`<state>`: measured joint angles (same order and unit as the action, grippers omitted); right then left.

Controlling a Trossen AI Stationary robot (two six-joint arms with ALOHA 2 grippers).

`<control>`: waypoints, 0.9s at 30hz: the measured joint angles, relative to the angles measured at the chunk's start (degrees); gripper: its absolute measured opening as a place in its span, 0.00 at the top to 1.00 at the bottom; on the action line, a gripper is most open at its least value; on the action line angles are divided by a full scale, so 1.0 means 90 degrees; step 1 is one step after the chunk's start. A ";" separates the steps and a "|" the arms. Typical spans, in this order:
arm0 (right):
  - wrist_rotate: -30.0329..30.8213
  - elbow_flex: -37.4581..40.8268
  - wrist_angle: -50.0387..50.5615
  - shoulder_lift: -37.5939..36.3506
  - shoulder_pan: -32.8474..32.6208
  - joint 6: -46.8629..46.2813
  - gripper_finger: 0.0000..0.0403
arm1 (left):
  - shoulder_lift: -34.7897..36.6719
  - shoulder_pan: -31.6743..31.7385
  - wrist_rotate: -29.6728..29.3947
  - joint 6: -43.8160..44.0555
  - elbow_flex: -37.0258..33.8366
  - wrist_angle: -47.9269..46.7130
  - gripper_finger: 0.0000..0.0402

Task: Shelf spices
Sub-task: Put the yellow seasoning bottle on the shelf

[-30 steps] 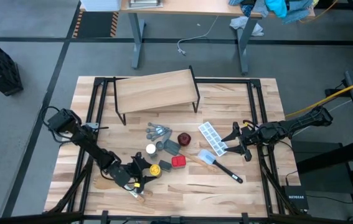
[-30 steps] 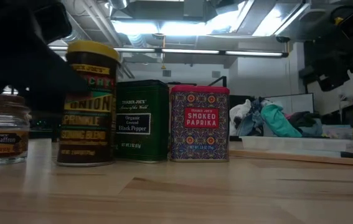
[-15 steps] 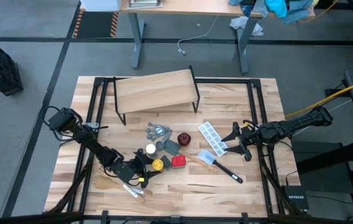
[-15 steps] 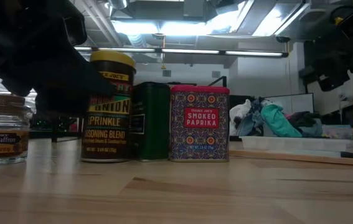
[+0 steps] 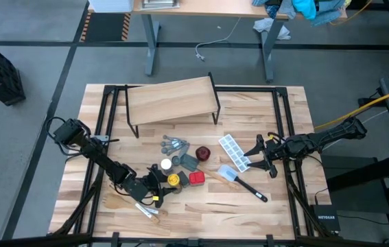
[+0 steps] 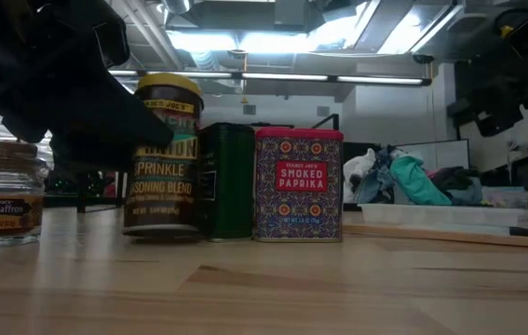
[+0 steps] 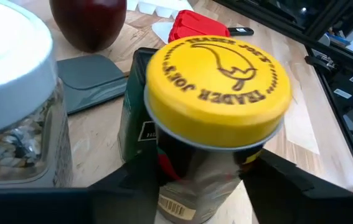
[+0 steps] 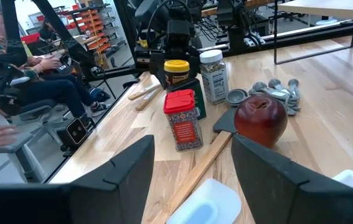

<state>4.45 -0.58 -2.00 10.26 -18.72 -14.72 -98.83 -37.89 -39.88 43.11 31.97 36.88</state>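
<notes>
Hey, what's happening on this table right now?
The left hand has its fingers around the yellow-capped jar, which stands next to the dark grey square tin and the red square tin. The right hand waits open near the table's right side. The shelf at the back has nothing on it yet, so all the spices are on the tabletop.

Smooth pale wood grain across the tabletop [image 5: 249,206] and the light-wood plank shelf [image 5: 171,101] on thin black metal legs. Glossy yellow plastic cap, embossed, topping the dark glass jar [image 7: 216,84]. Printed, faintly shiny metal on the red square tin [image 6: 298,184]. Clear glass on the tiny jar [image 6: 3,191], lower left.
</notes>
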 joint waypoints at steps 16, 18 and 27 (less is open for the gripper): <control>0.0000 0.0000 -0.0004 0.0000 -0.0001 0.0000 0.45 | 0.0082 -0.0502 0.0028 -0.0181 0.0137 0.0540 0.60; 0.0000 0.0000 -0.0002 0.0000 0.0000 0.0000 0.45 | 0.0135 -0.0531 0.0028 -0.0487 0.0280 0.0630 0.60; 0.0000 0.0000 -0.0004 -0.0002 -0.0002 0.0000 0.45 | 0.0877 -0.0368 0.0029 -0.3098 0.0914 0.0575 0.60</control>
<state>4.45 -0.58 -2.04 10.24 -18.74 -14.72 -90.93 -41.20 -39.62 15.23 40.19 42.06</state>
